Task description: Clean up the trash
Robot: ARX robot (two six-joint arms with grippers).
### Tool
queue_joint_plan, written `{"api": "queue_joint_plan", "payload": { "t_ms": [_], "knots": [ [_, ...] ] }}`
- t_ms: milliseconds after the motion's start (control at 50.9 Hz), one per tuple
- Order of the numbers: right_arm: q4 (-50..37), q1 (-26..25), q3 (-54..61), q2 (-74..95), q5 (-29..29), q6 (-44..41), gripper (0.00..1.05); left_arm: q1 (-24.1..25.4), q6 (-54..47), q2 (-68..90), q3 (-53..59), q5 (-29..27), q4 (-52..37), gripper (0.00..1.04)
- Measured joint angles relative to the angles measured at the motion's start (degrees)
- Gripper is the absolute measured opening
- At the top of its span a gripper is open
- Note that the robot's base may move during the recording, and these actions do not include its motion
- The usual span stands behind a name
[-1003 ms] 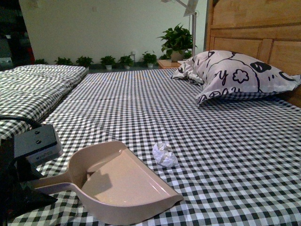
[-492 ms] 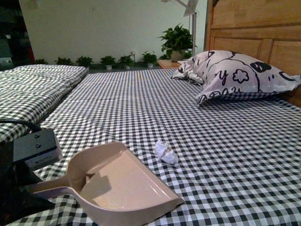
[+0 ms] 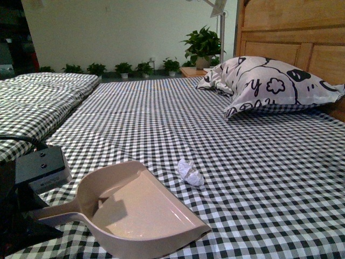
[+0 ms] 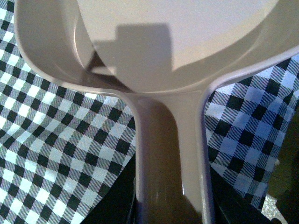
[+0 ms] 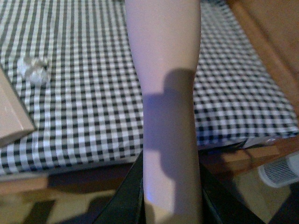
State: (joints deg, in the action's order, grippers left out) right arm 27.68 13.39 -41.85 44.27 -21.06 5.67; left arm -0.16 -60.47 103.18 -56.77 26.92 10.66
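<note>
trash (image 3: 190,171), a small crumpled white wad, lies on the checked bedcover (image 3: 259,162), near the pink dustpan (image 3: 135,208) and on the far side of the pan from the left claw (image 4: 172,205). that claw's jaws are pressed onto the dustpan's handle. the right claw (image 5: 170,200) pinches a pale pink handle (image 5: 166,93); the wad sits well ahead of it, off to one side.

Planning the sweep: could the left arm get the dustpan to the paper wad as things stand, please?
Probably yes: the left gripper holds the dustpan by its handle, and only bare sheet lies between it and the paper wad.
</note>
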Motion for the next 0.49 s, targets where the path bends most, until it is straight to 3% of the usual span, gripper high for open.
{"api": "queue_joint_plan", "payload": {
  "t_ms": [79, 197, 374, 492],
  "knots": [
    [-4.1, -2.9, -1.4, 8.0, 4.3, -0.8, 0.2, 0.0, 0.0, 0.0, 0.0, 0.0, 0.0, 0.26],
    [-10.9, -5.2, -4.5, 19.2, 6.3, -2.0, 0.2, 0.0, 0.0, 0.0, 0.0, 0.0, 0.0, 0.26],
    [-22.3, -5.8, -11.2, 36.6, 8.2, -8.2, 0.2, 0.0, -0.1, 0.0, 0.0, 0.0, 0.0, 0.26],
    [-24.8, -6.2, -14.3, 44.7, 9.2, -11.3, 0.2, 0.0, -0.1, 0.0, 0.0, 0.0, 0.0, 0.26]
  ]
}}
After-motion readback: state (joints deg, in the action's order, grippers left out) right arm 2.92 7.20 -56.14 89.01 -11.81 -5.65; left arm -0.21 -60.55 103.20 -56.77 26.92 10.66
